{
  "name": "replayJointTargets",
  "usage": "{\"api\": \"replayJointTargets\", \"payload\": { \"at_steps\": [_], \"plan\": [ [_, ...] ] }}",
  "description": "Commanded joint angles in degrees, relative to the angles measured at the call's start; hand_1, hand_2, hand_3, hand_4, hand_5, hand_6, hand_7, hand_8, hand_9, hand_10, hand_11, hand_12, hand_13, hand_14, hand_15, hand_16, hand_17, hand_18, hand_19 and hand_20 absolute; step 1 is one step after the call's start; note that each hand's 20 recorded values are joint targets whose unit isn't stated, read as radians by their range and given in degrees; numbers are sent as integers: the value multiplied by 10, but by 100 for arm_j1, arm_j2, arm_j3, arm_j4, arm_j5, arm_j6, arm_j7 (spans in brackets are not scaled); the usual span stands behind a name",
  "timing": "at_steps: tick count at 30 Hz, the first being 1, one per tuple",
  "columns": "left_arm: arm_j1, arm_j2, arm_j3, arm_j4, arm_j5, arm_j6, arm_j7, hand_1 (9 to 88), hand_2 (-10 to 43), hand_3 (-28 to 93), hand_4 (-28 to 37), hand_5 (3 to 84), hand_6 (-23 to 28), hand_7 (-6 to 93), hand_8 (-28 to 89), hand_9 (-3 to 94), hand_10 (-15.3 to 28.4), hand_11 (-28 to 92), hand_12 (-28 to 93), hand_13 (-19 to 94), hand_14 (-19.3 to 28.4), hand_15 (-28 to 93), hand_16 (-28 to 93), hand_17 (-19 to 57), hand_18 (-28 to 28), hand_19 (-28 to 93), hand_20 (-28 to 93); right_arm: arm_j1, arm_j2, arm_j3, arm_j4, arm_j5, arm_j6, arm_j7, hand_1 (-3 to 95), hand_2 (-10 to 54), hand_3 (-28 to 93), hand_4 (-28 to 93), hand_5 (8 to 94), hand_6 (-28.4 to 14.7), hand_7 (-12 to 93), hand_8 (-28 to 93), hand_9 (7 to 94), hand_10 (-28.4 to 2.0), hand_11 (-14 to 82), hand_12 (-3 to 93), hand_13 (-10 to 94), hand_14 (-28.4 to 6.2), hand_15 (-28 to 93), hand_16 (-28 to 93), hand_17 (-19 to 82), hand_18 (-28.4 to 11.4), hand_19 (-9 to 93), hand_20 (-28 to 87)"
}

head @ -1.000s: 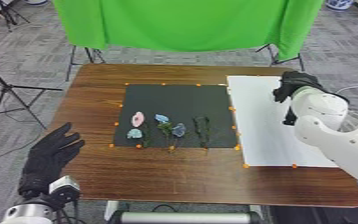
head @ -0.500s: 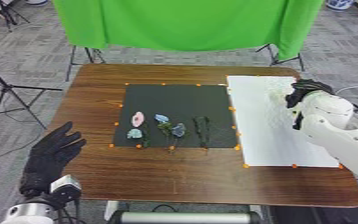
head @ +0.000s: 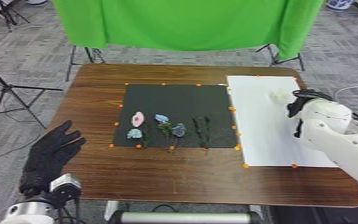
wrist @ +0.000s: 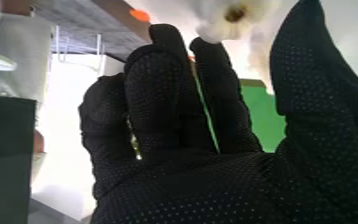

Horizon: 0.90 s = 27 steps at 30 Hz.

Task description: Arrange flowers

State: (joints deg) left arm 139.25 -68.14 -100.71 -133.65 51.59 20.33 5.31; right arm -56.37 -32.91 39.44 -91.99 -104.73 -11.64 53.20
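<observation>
In the head view my right hand (head: pixel 307 101) is at the white sheet's right edge. The right wrist view shows the right hand (wrist: pixel 171 120) with fingers straight and nothing held; a pale flower (wrist: pixel 238 15) lies beyond its fingertips. That pale flower (head: pixel 278 95) rests on the upper part of the white sheet (head: pixel 269 135) in the head view. On the dark mat (head: pixel 177 100) lie a pink flower (head: pixel 138 119), a pale blue flower (head: pixel 135 133), blue flowers (head: pixel 162 118) with green stems and green sprigs (head: pixel 201 131). My left hand (head: pixel 49 155) is open beside the table's left edge.
Orange markers (head: pixel 232 108) line the mat and sheet on the brown table (head: pixel 175 175). A green cloth (head: pixel 184 25) hangs behind the table. A black stand (head: pixel 7 90) is on the floor at the left.
My right hand has drawn back to the right and slightly down, uncovering the pale flower on the white sheet. The left hand has barely moved.
</observation>
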Motion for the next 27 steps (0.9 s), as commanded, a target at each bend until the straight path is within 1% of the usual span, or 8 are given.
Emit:
{"api": "replayJointTargets", "payload": {
  "at_steps": [1, 9, 11, 15, 18, 19, 21, 27],
  "plan": [
    [4, -42, 38, 35, -18, -33, 17, 259, 95, 806, -207, 367, 105, 151, -106, 350, 208, 311, 85, 257, 267, 511, -110, -78, 231, 639, -87, -8, 29, -43, 83, -2, 35, 62, 315, -95, 905, -283, 514, -12, 188, -149, 569, -141, 220, 130, 623, -113, 876, 70, 237, -240, 928, 451],
    [-8, -39, 54, 44, -24, -19, 13, 258, 94, 806, -205, 368, 105, 151, -106, 350, 208, 312, 85, 258, 266, 511, -109, -78, 230, 639, -87, -24, -35, -150, 124, -118, 11, -86, 325, -95, 897, -283, 518, 4, 189, -150, 578, -137, 211, 131, 627, -115, 871, 74, 235, -242, 923, 451],
    [-2, -30, 58, 43, -42, -15, 49, 259, 95, 805, -206, 367, 105, 151, -106, 350, 208, 312, 85, 257, 266, 510, -110, -78, 231, 639, -87, 14, -70, -236, 157, -165, -16, -96, 329, -95, 892, -283, 527, 10, 195, -151, 591, -133, 210, 131, 627, -113, 870, 75, 234, -240, 921, 451],
    [-13, -48, 52, 48, -28, -40, 23, 259, 95, 805, -206, 367, 105, 151, -106, 351, 208, 313, 85, 258, 266, 510, -110, -78, 230, 639, -87, 186, -42, -657, 208, -287, 129, -93, 356, -89, 881, -283, 550, 25, 210, -159, 627, -121, 215, 133, 638, -105, 862, 75, 244, -234, 918, 446],
    [-28, -34, 73, 58, -37, -19, 35, 258, 95, 805, -205, 367, 105, 151, -106, 351, 208, 313, 84, 258, 266, 511, -110, -78, 230, 639, -87, 299, 15, -994, 246, -435, 460, -115, 392, -59, 865, -283, 597, 40, 219, -167, 686, -104, 227, 135, 663, -90, 848, 83, 263, -226, 923, 428],
    [-34, -46, 67, 57, -29, -30, 18, 259, 95, 804, -205, 367, 105, 151, -106, 351, 208, 313, 84, 258, 266, 512, -109, -77, 230, 639, -87, 328, 25, -1067, 254, -474, 535, -121, 404, -58, 852, -283, 618, 43, 223, -144, 705, -99, 230, 136, 672, -85, 842, 91, 269, -224, 927, 418],
    [-6, -37, 61, 50, -29, -26, 50, 257, 95, 805, -205, 367, 105, 151, -106, 351, 208, 314, 84, 258, 266, 512, -109, -78, 230, 639, -87, 408, 67, -1281, 268, -609, 773, -131, 437, -63, 812, -283, 670, 40, 224, -89, 750, -89, 210, 162, 689, -77, 832, 103, 282, -221, 931, 410],
    [-11, -44, 72, 53, -29, -28, 35, 257, 95, 805, -205, 367, 105, 151, -106, 352, 209, 314, 84, 258, 266, 512, -110, -78, 230, 639, -87, 582, 155, -1650, 291, -753, 1087, -110, 484, -61, 771, -283, 768, 47, 219, -56, 834, -75, 169, 208, 723, -68, 817, 119, 313, -220, 932, 426]
  ]
}}
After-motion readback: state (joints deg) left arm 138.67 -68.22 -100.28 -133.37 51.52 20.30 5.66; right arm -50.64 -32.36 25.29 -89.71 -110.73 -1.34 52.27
